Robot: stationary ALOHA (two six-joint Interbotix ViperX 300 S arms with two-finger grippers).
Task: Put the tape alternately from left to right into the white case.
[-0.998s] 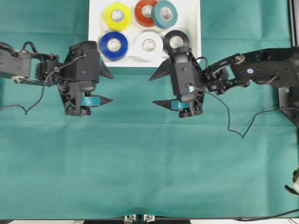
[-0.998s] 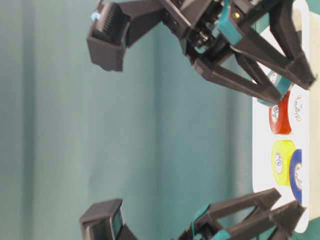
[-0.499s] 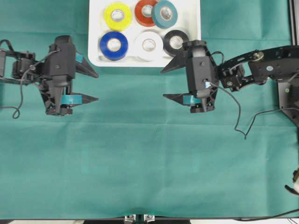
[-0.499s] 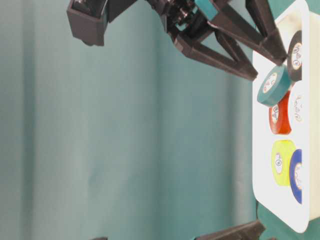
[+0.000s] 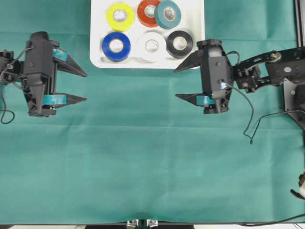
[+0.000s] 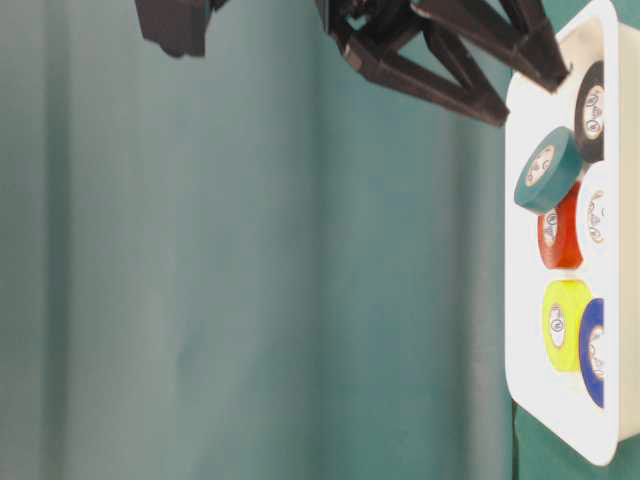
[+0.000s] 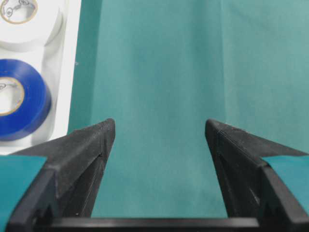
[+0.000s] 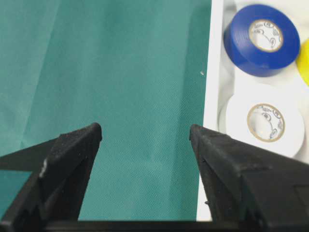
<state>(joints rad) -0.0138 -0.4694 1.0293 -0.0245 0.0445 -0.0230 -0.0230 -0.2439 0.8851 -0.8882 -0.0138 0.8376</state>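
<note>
The white case (image 5: 96, 19) sits at the table's far edge and holds several rolls of tape. Yellow (image 5: 110, 16), red-orange (image 5: 143, 13) and teal (image 5: 167, 14) rolls fill its far row, the teal one leaning on the red-orange. Blue (image 5: 116, 46), white (image 5: 151, 46) and black (image 5: 179, 44) rolls lie flat in its near row. My left gripper (image 5: 86, 87) hangs open and empty over the cloth, left of the case. My right gripper (image 5: 175, 84) is open and empty just below the case's right corner. The left wrist view shows the blue roll (image 7: 29, 116) beside my left gripper (image 7: 159, 123).
Green cloth (image 5: 143, 157) covers the table, with a wide stretch of it in front of both arms. A loose cable (image 5: 248, 129) trails from the right arm. In the right wrist view the case rim (image 8: 212, 96) lies by the right fingertip.
Both arms have drawn back from the case, the left one leftwards and the right one rightwards. Both grippers stay open. The black roll, half covered before, now shows fully.
</note>
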